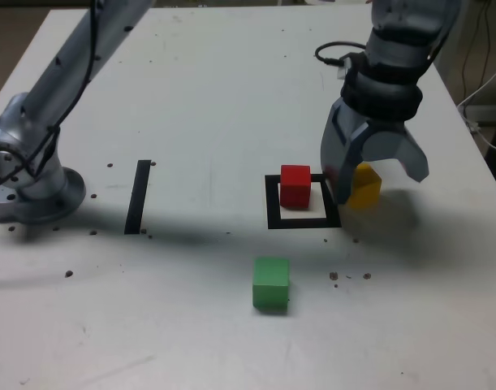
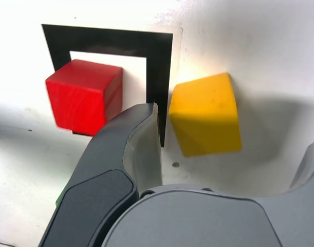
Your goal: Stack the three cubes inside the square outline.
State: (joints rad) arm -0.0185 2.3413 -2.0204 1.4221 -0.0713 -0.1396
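Green cube [image 1: 271, 283] sat nearest the camera, low in the exterior frame's centre. Above it, right of centre, the gripper [image 1: 376, 180] hung with jaws spread wide, straddling the yellow cube [image 1: 366, 185] without clasping it. Just left lay the square outline [image 1: 273, 203], the red cube [image 1: 295, 186] inside it.

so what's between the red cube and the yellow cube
One of the open gripper's fingers and the square outline's black edge lie between the red cube and the yellow cube; clearest in wrist view.

The white table [image 1: 207, 89] carries the square outline [image 1: 273, 207] holding the red cube [image 1: 295, 185], with the yellow cube [image 1: 366, 185] just beside the outline, the green cube [image 1: 271, 283] nearer the camera, and a black strip [image 1: 139, 197] well apart.
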